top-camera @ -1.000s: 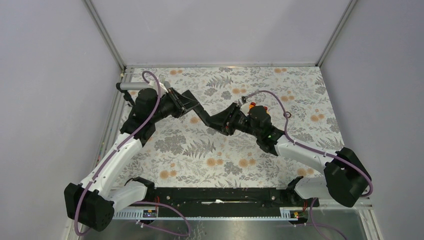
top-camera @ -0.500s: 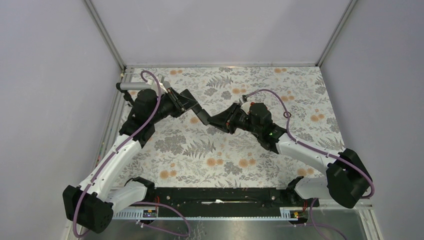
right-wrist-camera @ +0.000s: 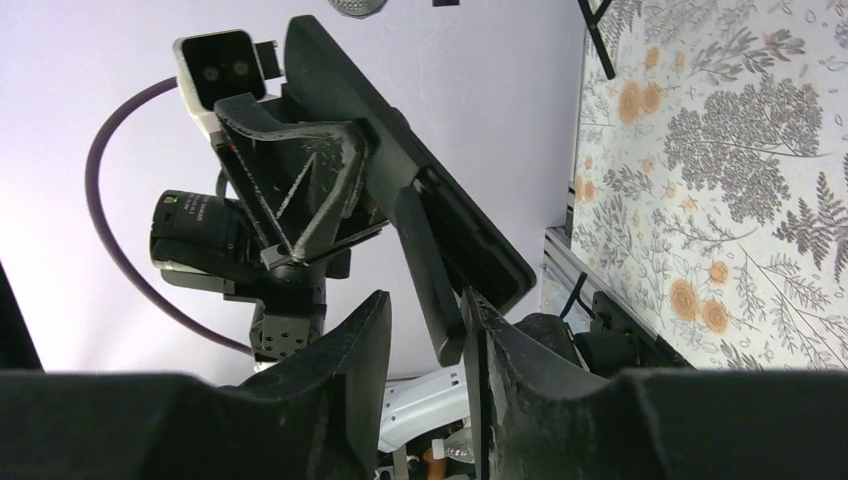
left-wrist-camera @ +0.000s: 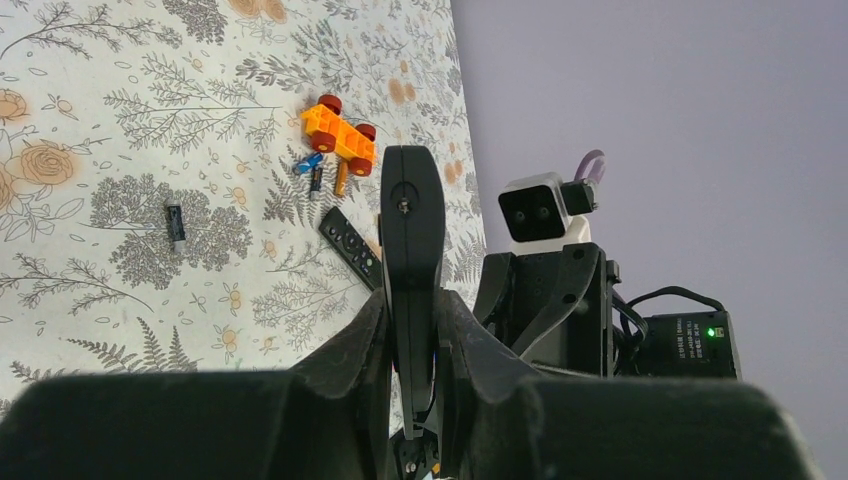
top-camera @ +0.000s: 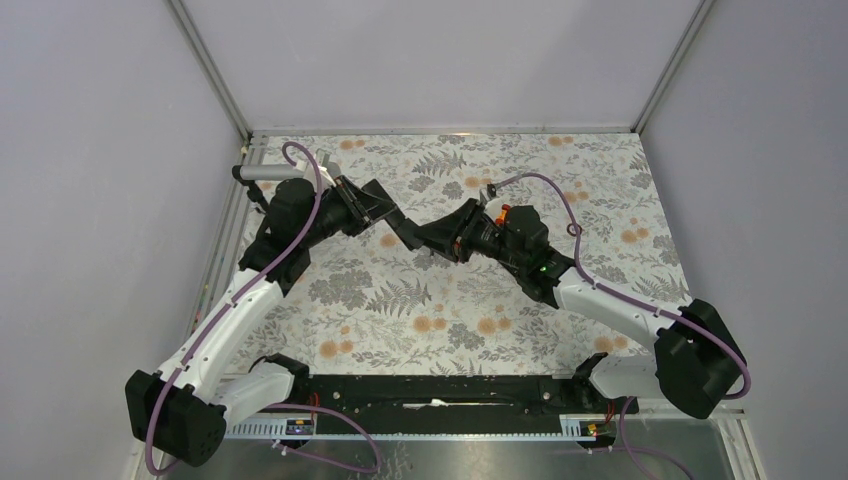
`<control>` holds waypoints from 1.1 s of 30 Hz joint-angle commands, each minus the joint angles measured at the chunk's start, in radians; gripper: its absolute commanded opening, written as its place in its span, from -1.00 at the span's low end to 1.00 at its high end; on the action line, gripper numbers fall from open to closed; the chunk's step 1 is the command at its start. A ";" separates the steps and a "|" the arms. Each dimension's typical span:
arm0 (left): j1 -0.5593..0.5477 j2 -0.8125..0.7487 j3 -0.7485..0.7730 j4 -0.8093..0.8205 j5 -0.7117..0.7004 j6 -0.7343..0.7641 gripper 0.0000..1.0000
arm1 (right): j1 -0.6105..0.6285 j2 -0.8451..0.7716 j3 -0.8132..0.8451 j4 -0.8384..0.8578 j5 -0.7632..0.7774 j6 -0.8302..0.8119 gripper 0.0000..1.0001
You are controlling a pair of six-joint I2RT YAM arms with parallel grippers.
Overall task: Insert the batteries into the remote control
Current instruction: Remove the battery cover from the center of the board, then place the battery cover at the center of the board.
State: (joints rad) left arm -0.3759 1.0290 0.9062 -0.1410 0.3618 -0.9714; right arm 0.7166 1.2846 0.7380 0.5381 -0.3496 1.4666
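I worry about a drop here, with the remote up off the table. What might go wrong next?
1. The remote is clamped in mid-air by the left gripper; uneven pulling may twist it loose.
2. The right one is closing on a thin black part at its end, which may pop off and fall.
3. The batteries lie on the table, and no gripper is free to fetch them.

I had the top camera above and behind the arm bases (top-camera: pixel 275 382), looking steeply down over the whole table (top-camera: pixel 400 310) from its near edge. The left wrist camera (right-wrist-camera: pixel 222 62) faced the right edge, the right wrist camera (left-wrist-camera: pixel 538 210) the left; both sat close on the remote control (left-wrist-camera: pixel 412 240), each seeing the other.
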 commanded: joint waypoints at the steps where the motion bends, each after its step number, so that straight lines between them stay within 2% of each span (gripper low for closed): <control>1: -0.004 -0.013 0.002 0.038 0.026 -0.025 -1.00 | -0.009 -0.013 0.004 0.107 0.024 -0.028 -0.26; 9: -0.008 -0.008 -0.003 0.041 0.032 -0.024 -1.00 | -0.008 0.020 0.009 0.109 0.001 -0.025 -0.29; 11: -0.007 -0.009 -0.001 0.039 0.031 -0.023 -1.00 | -0.009 0.024 0.011 0.111 0.000 -0.027 -0.43; 13: -0.008 -0.010 -0.005 0.037 0.027 -0.016 -1.00 | -0.010 0.027 0.017 0.104 0.001 -0.036 -0.70; 15: -0.008 -0.011 -0.005 0.025 0.016 -0.004 -1.00 | -0.011 0.023 0.025 0.083 0.001 -0.054 -0.88; 17: -0.008 -0.014 -0.001 -0.003 -0.008 0.024 -1.00 | -0.015 0.006 0.030 0.057 0.004 -0.079 -0.97; 24: -0.009 -0.026 -0.011 -0.065 -0.082 0.158 -1.00 | -0.079 -0.156 -0.034 -0.098 0.000 -0.158 -1.00; 28: -0.015 -0.044 -0.049 -0.068 -0.106 0.208 -1.00 | -0.121 -0.244 -0.092 -0.310 0.066 -0.224 -1.00; 31: -0.030 -0.078 -0.081 -0.069 -0.119 0.230 -1.00 | -0.194 -0.236 -0.159 -0.471 0.066 -0.194 -1.00; 33: -0.042 -0.097 -0.087 -0.093 -0.139 0.241 -1.00 | -0.244 -0.184 -0.207 -0.483 0.002 -0.165 -1.00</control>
State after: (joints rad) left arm -0.3973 0.9924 0.8333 -0.2462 0.2764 -0.7914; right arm 0.5480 1.0298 0.6140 0.2539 -0.3229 1.2903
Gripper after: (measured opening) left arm 0.168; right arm 0.067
